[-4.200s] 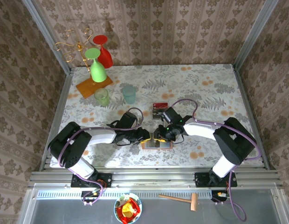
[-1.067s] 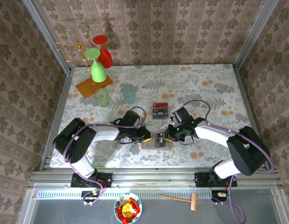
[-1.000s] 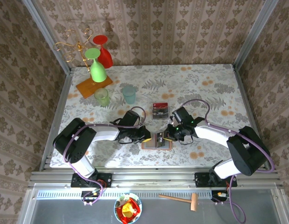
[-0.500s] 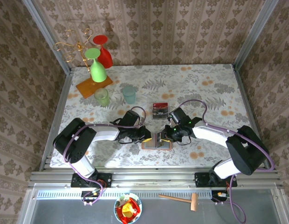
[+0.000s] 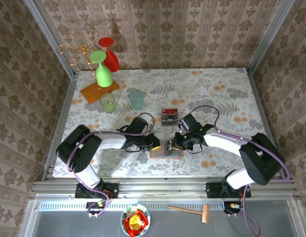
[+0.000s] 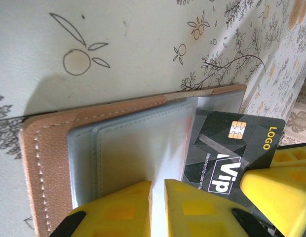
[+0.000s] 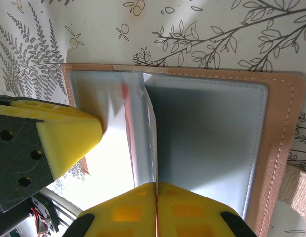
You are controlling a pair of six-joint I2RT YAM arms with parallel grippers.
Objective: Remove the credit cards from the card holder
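Card holder (image 5: 167, 149) lies opened flat on the worktop (image 5: 227, 94), near the front edge and between the two arms. Its tan cover faces down and its grey-blue pockets face up, so the slots are open to both pincers.

The left pincer (image 6: 158, 210) comes in from the holder's left side, its fingers drawn nearly together on the pale pocket leaves. Its job appears to be anchoring the holder so that it neither slides nor lifts when a card is drawn.

The right pincer (image 7: 156, 210) is clenched tight on something thin, seen edge-on. In the left wrist view one of its yellow fingers sits over the corner of a black card (image 6: 227, 148) with a chip and gold lettering. That card juts partway out of a clear sleeve toward the right arm's side, so the grip reads as being on this card. The pull would then run along the slot's opening, away from the anchoring arm. A clear leaf stands up from the spine in the right wrist view, probably raised by that grip.

A small stack of credit cards (image 5: 169, 117), the top one with a red band, lies on the worktop just beyond the holder and apart from it. That looks like the drop spot, so the job seems partway done.
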